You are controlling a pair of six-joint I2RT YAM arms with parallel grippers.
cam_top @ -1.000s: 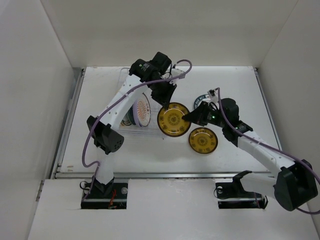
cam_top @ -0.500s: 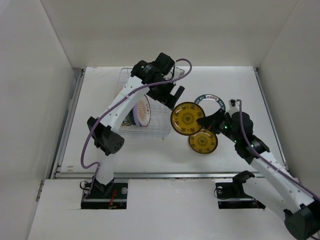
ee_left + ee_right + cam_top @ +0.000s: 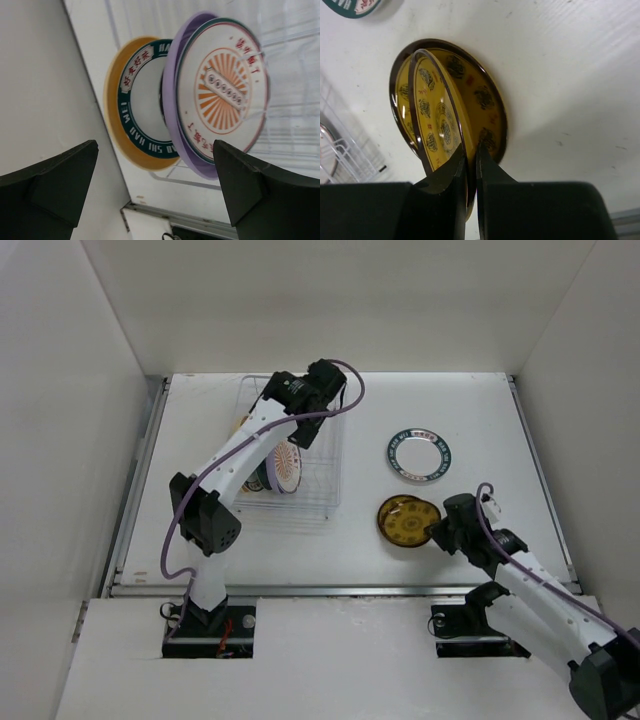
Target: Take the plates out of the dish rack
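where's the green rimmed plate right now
Top view: the green-rimmed plate lies flat on the right half of the table, right of the dish rack and just beyond the gold plates.

Seven plates show in all: one gold-brown patterned plate point(image 3: 487, 100) lying flat, a second gold-brown plate point(image 3: 432, 115) on edge, two green-rimmed white plates point(image 3: 421, 454), one yellow-rimmed plate point(image 3: 111, 100), one lavender plate point(image 3: 168, 120), one orange-sunburst plate point(image 3: 225, 90). One wire dish rack point(image 3: 325, 470).

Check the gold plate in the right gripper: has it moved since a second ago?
Yes. The held plate went right and nearer, from beside the dish rack to over the second gold plate on the table.
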